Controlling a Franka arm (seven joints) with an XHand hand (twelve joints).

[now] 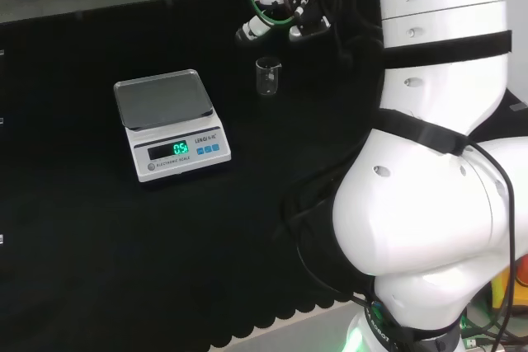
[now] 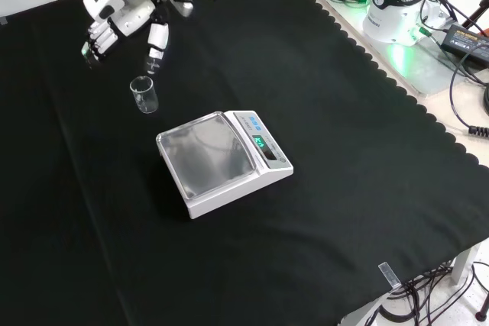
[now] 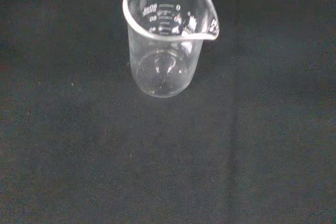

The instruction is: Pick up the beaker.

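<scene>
Beaker (image 2: 144, 95): one small clear glass piece with a pouring lip, upright on the black cloth (image 2: 344, 188), upper left of the front view; upper centre of the head view (image 1: 267, 76), just left of the arm's white links. In the wrist view (image 3: 165, 38) it sits close and large, printed graduation marks on its wall, spout to one side, apparently empty. Nothing touches it.

Hand (image 2: 114, 20): black and white, at the top left of the front view, above and slightly left of the beaker and apart from it. Fingers hang down fairly straight and spread, thumb (image 2: 155, 43) set apart from the rest and nearest the beaker; it holds nothing. In the head view (image 1: 285, 6) it sits at the top centre, directly above the beaker, with a green cable looped beside it.

Electronic scale (image 2: 225, 159): white body, grey square pan, lit green display, blue buttons; centre of the front view, below and right of the beaker, near but not touching. In the head view (image 1: 169, 125) it stands left of the beaker. Pan bare.

Arm (image 1: 437, 162): large white links, right side of the head view.
</scene>
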